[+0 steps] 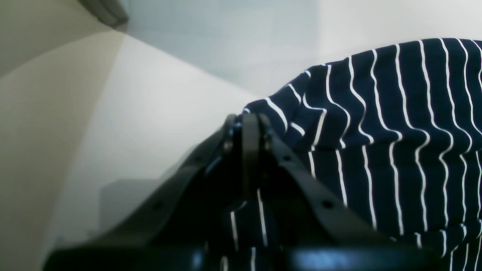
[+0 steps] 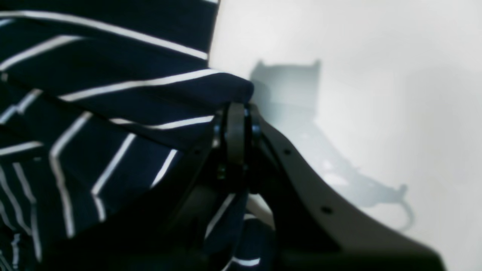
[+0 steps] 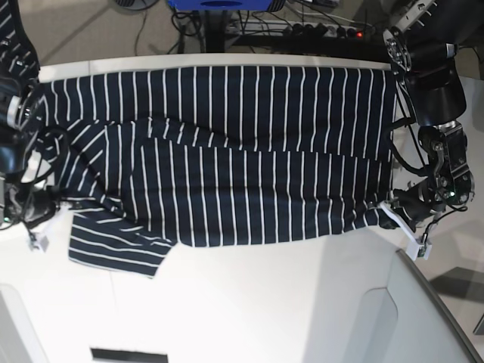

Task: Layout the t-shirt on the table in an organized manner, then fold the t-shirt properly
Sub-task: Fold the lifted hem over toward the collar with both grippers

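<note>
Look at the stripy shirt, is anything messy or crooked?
Yes. The t-shirt isn't flat on the table: a long crease runs across its middle, and the sleeve by the right gripper sticks out crooked, its stripes running sideways.

Smooth white bench (image 3: 265, 302) with a curved edge at the right, dark navy t-shirt (image 3: 227, 166) with thin white stripes spread flat across its far half, one sleeve lying toward the near left, bare white surface in front
</note>
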### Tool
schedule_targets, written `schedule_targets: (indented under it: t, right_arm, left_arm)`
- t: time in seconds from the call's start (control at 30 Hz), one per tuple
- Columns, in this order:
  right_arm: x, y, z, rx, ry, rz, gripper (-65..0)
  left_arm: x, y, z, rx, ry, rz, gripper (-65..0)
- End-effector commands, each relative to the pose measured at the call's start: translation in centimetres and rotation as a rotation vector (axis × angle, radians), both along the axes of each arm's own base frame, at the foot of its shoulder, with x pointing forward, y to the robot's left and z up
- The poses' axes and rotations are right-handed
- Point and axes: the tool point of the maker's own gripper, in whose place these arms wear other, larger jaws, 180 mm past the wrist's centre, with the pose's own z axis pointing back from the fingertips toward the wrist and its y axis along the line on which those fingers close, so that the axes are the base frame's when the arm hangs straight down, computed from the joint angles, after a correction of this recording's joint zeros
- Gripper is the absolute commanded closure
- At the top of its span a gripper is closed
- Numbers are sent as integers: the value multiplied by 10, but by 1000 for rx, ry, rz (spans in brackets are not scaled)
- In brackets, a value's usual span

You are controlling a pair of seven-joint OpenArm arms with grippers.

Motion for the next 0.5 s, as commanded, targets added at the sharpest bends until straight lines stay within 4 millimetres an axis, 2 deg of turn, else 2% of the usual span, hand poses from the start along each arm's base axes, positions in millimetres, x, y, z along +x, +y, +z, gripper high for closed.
schedule_targets:
  t: [0.0, 0.27, 0.47]
  right_arm:
    - [27, -9, 26, -22, -86, 1, -5]
    - [57, -25, 77, -118, -253, 18, -5]
    - [66, -30, 98, -154, -314, 27, -3]
  left_arm:
    - [14, 6, 21, 9, -64, -2, 0]
    - [23, 10, 33, 14, -94, 5, 0]
    - [23, 10, 32, 14, -92, 5, 0]
